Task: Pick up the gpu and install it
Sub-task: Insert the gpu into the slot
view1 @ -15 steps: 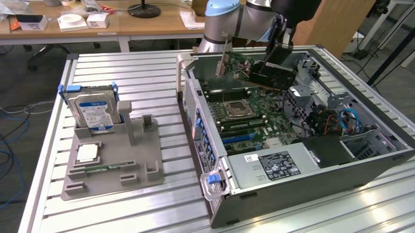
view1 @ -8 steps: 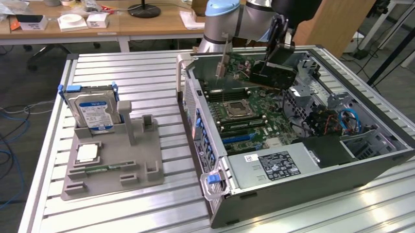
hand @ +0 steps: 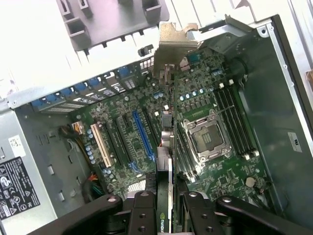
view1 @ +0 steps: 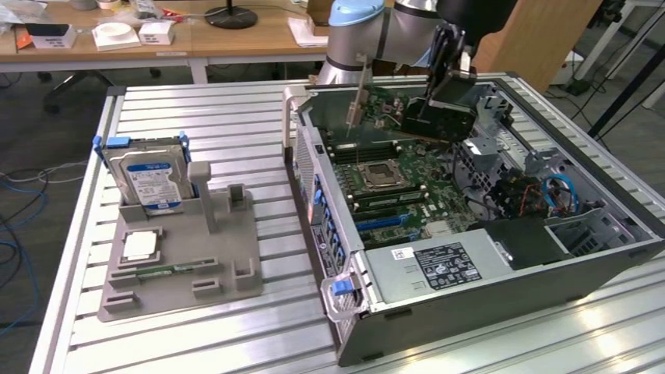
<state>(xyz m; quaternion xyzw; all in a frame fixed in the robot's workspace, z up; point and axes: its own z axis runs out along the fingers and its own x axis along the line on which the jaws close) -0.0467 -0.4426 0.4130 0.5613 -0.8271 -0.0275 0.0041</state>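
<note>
Gripper clamped on the gpu, fingers pressing its two flat faces. Card is held on edge over the open computer case. In the exterior view it hangs above the far end of the motherboard, apart from the board. Its grey metal bracket points down beside the case's rear wall. White lettering on the card's edge, between the fingers, reads NVIDIA with a green logo mark. Wrist view looks down along the card, which lines up between a long blue slot and the bare CPU socket; a white slot lies further out. Power supply carries a black label with white print, too small to read. On the slatted table, at the exterior view's left, a grey fixture holds a hard drive upright, its blue-white label illegible, and a narrow green memory stick standing on its long edge.
</note>
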